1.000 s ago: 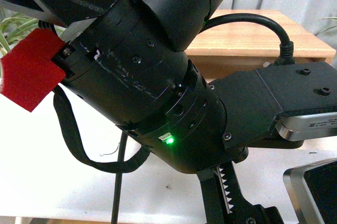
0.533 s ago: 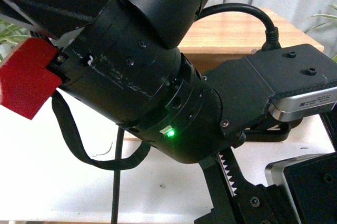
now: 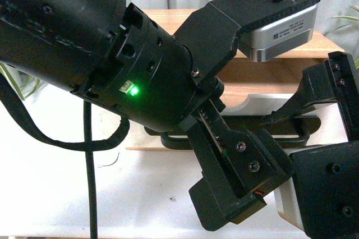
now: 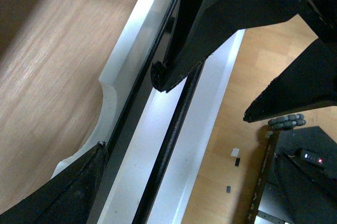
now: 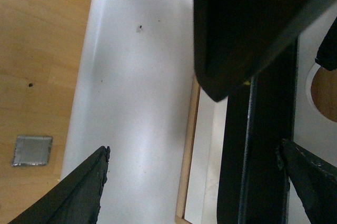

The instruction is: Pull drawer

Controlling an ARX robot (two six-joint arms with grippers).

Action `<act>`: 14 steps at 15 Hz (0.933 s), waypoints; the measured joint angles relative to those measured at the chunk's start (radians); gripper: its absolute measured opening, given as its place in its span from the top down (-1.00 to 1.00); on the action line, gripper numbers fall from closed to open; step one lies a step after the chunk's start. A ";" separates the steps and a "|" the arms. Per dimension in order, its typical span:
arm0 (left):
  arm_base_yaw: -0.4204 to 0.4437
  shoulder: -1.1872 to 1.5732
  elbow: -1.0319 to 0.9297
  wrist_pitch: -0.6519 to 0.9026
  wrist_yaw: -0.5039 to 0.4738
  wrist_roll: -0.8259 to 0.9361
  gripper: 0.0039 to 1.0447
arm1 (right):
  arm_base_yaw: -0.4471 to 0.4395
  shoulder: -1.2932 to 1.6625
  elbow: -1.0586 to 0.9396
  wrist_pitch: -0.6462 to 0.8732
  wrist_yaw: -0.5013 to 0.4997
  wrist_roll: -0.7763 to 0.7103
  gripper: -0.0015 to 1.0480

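The drawer [image 3: 263,104] has a white front with a semicircular notch and stands well out from the wooden cabinet. Its long black bar handle [image 3: 168,139] runs along the front. In the left wrist view the handle [image 4: 171,140] crosses the space in front of my open left gripper [image 4: 189,169], with one finger [image 4: 79,192] over the drawer's top edge. In the right wrist view my open right gripper [image 5: 192,161] straddles the handle [image 5: 255,150], which lies close to one finger [image 5: 308,182]. Neither gripper holds anything.
My left arm [image 3: 101,48] fills most of the front view and hides much of the drawer. The cabinet's wooden top [image 3: 320,42] lies behind. A white table [image 3: 50,171] spreads below. The two grippers hang close together over the handle.
My left arm has swung up and away to the left, uncovering the drawer front and handle. Its wrist camera has risen. The right gripper has moved up toward the handle.
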 joint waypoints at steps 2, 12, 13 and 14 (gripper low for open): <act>0.040 -0.072 -0.019 0.068 0.067 -0.095 -0.87 | -0.006 -0.057 0.004 -0.055 -0.045 0.072 -0.88; 0.088 -0.116 -0.037 0.153 0.098 -0.180 -0.87 | -0.059 -0.087 0.044 -0.057 -0.085 0.140 -0.88; 0.119 -0.128 -0.049 0.205 0.102 -0.229 -0.87 | -0.089 -0.099 0.064 -0.050 -0.097 0.173 -0.88; 0.149 -0.138 -0.060 0.249 0.101 -0.269 -0.87 | -0.116 -0.109 0.076 -0.046 -0.107 0.194 -0.88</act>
